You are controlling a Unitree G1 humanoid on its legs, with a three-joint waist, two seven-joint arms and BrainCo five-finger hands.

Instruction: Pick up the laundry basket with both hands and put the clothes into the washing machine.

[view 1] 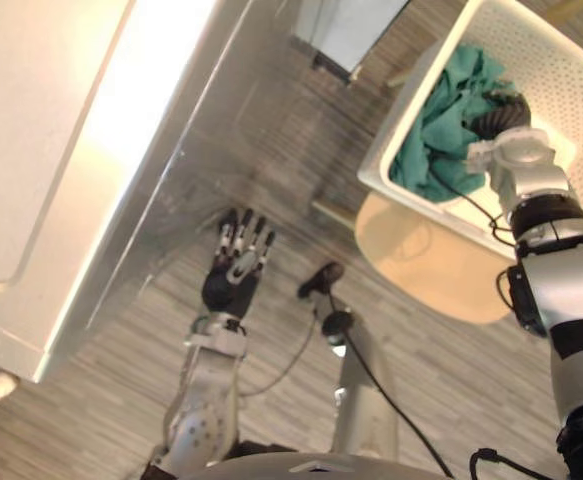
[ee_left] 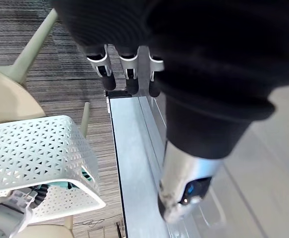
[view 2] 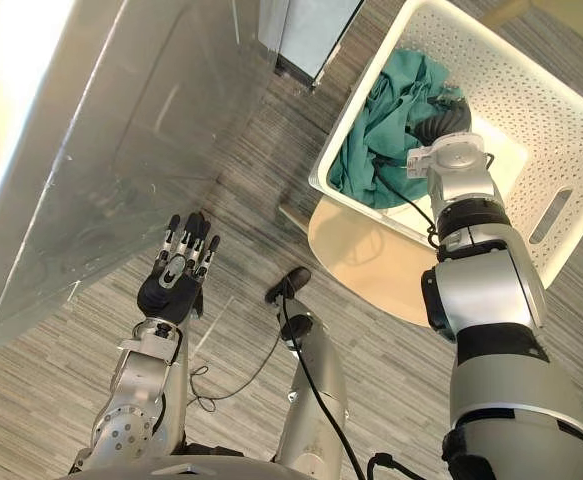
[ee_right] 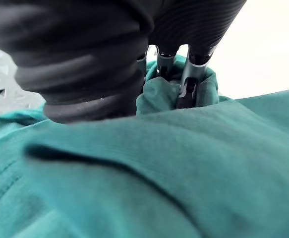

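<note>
Teal crumpled cloth garment (view 2: 376,130): inside white perforated plastic laundry basket (view 2: 561,120), right hand (view 2: 439,122) pinching a fold. Judged light, limp, grippy; best taken by a thick bunch. Left hand (view 2: 176,275) spread, well apart from basket.

It looked like a home laundry area: a white washing machine (view 1: 31,150) stood open beside a perforated white laundry basket (view 2: 571,120) of teal clothes (view 2: 371,130), set on a beige stool (view 2: 361,250) over grey plank floor (view 2: 51,400).

The left hand (view 1: 234,270) is raised on its outstretched arm with fingers straight and slightly spread, while the right arm reaches forward, the right hand (view 2: 441,118) bent down with fingers (ee_right: 191,74) curled into teal cloth (ee_right: 184,163).
</note>
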